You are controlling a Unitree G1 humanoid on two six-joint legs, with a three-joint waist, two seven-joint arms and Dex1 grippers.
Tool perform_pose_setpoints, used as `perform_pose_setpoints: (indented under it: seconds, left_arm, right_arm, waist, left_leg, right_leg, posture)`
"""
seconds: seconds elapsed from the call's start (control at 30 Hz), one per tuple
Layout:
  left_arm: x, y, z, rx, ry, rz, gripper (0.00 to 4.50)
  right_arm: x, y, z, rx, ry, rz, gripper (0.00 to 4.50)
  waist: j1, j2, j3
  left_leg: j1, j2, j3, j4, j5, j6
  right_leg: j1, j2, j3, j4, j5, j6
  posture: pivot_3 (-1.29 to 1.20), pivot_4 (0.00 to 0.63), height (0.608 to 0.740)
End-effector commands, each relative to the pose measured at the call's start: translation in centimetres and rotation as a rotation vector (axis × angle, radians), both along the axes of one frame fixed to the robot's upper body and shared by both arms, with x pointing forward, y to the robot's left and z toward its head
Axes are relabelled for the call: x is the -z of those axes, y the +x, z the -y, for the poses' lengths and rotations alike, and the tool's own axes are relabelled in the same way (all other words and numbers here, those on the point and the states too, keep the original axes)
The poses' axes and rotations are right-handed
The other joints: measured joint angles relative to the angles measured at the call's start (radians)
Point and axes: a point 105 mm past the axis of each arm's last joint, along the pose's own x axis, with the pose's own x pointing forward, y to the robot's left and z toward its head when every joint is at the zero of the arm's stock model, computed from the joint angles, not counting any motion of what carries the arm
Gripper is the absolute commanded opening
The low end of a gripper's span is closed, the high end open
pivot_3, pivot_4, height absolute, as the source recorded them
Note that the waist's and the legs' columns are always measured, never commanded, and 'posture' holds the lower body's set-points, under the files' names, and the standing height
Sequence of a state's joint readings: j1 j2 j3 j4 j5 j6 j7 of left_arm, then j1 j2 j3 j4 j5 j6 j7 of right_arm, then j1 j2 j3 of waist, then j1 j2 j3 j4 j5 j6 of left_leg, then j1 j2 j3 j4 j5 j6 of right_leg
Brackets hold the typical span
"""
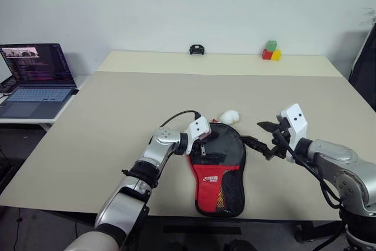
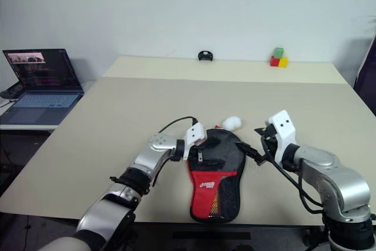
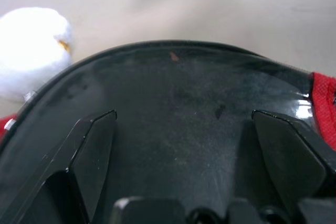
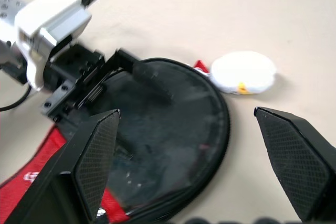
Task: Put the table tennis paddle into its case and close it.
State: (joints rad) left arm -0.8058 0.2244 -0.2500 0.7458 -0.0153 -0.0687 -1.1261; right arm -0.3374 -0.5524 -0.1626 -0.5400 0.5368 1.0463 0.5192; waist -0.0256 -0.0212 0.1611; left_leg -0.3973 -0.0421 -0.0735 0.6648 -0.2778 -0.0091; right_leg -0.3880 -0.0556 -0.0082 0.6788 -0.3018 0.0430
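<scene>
The case (image 1: 217,163) lies flat near the table's front edge, with its black rounded part away from me and its red narrow end with the mesh pocket toward me. The table tennis paddle is hidden. My left gripper (image 1: 202,142) is open over the left rim of the black part, its fingers (image 3: 94,145) spread low above the black surface (image 3: 178,119) with nothing between them. My right gripper (image 1: 263,135) hangs open just right of the case, above the table, holding nothing; in its wrist view the case (image 4: 168,124) and the left gripper (image 4: 118,80) lie ahead.
A small white plush toy (image 1: 229,116) lies against the case's far edge. At the table's far side are a small black object (image 1: 196,49) and red, green and yellow blocks (image 1: 271,51). An open laptop (image 1: 35,77) stands on a side table to the left.
</scene>
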Motion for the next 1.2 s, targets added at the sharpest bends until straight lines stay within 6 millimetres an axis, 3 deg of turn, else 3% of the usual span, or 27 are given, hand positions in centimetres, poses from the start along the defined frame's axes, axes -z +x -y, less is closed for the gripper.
perform_pose_setpoints:
  seconds: [0.03,0.33,0.53,0.73,0.93,1.2]
  left_arm:
    - [0.9,0.1,0.2,0.004,0.029,0.004,4.49]
    - [2.3,0.1,0.1,0.000,0.051,-0.008,4.49]
    - [2.4,0.0,0.3,0.003,0.048,-0.007,4.49]
    - [2.4,-0.1,0.0,0.000,0.051,-0.002,4.49]
    - [2.4,-0.1,-0.1,-0.003,0.051,-0.001,4.49]
    - [2.5,-0.1,-0.3,-0.008,0.055,0.000,4.49]
  right_arm:
    - [-1.9,0.6,0.4,0.012,0.002,0.077,4.50]
    - [-3.9,6.7,0.1,0.123,0.092,0.101,4.50]
    - [-2.2,11.4,-0.8,0.184,0.161,0.017,4.50]
    - [-0.4,14.5,-2.6,0.234,0.230,-0.061,4.50]
    - [1.2,15.8,-4.8,0.237,0.243,-0.099,4.50]
    - [4.6,15.6,-6.1,0.229,0.174,-0.140,4.50]
  waist:
    - [0.000,0.000,0.000]
    - [-0.001,0.001,-0.001]
    - [-0.001,0.001,-0.001]
    - [-0.005,0.002,-0.001]
    - [-0.006,0.002,-0.001]
    - [-0.007,0.002,-0.001]
  left_leg:
    - [0.000,0.000,0.000,0.000,0.000,0.000]
    - [0.009,0.000,0.002,0.000,0.001,0.001]
    - [0.013,-0.001,0.003,0.000,0.001,0.001]
    - [0.013,0.000,0.004,0.000,0.001,0.001]
    - [0.014,0.000,0.004,-0.001,0.001,0.001]
    - [0.014,0.001,0.005,-0.001,0.001,0.001]
  right_leg:
    - [0.000,0.000,0.000,0.000,0.000,0.000]
    - [0.007,0.000,-0.001,0.002,0.000,0.000]
    - [0.010,0.000,0.000,0.002,0.000,-0.001]
    - [0.010,0.000,0.001,0.002,0.000,-0.001]
    - [0.009,0.000,0.001,0.002,0.000,-0.001]
    - [0.009,0.000,0.003,0.002,0.001,-0.001]
  posture:
    - [0.00,0.150,0.740]
    - [0.00,0.150,0.740]
    - [0.00,0.150,0.740]
    - [0.00,0.150,0.740]
    - [0.00,0.150,0.740]
    - [0.00,0.150,0.740]
